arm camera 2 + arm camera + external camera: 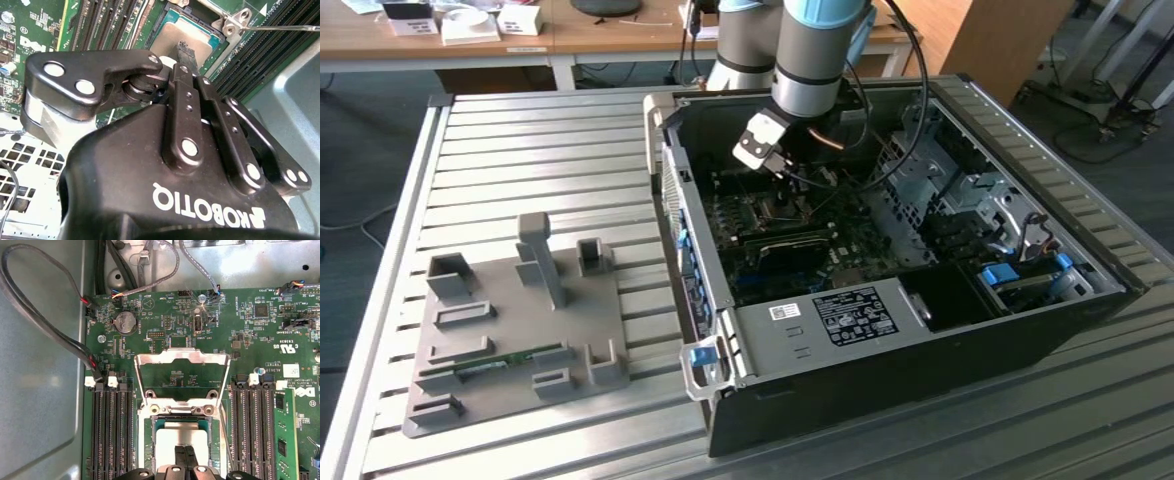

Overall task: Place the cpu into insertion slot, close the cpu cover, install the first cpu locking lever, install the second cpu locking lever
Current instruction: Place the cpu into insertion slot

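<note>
The case (881,370) lies on its side on the slatted tabletop (520,150), open face up, which leaves the green board (240,340) flat and reachable from above. The arm (814,50) comes straight down through that opening, wrist bent so the hand (781,175) points down at the middle of the board.

In the first wrist view the cover (182,356) is swung back off the slot (153,440) on its hinge. Board shows through its square window, so the slot is open to whatever comes from above. The cpu (172,436) lies flat inside the slot with its silver-grey top up, and it looks square to the frame and seated, as far as I can judge. Long black memory slots (112,435) flank it on both sides.

The hand (185,456) is right over the cpu, its two fingertips pressed together with nothing visible between them. I cannot tell whether the tips touch the chip's top or hang just above it. With the tips closed like that, I would guess it is pressing or checking rather than gripping.

The second wrist view looks along the hand (186,52) towards the cpu (192,29). Near the slot's corner a thin rod (285,28) sticks out free, probably a locking lever not yet hooked down.
</note>
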`<state>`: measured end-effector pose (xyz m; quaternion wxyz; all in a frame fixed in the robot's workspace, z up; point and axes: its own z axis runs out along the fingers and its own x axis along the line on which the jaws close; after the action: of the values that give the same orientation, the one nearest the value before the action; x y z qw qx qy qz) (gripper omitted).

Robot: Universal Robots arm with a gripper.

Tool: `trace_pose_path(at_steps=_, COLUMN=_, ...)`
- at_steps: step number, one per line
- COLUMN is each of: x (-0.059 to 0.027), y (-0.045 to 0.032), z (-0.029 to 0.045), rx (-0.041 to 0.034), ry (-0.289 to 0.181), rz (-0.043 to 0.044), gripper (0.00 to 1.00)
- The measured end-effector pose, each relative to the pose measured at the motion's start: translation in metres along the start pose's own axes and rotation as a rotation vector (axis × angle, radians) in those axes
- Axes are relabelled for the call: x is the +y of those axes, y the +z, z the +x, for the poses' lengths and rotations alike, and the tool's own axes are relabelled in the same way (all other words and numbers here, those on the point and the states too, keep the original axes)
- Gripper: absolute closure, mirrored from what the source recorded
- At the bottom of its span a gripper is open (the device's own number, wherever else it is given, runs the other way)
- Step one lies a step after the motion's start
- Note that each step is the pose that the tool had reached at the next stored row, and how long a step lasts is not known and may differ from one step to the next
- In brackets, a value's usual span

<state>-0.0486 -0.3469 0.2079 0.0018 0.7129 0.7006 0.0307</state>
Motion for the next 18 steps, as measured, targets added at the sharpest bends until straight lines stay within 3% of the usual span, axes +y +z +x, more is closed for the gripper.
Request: trace_pose_path(at_steps=18, x=0.0003, y=0.0066, z=-0.0003, rx=0.0007, ry=0.000, rz=0.0001, gripper=0.89)
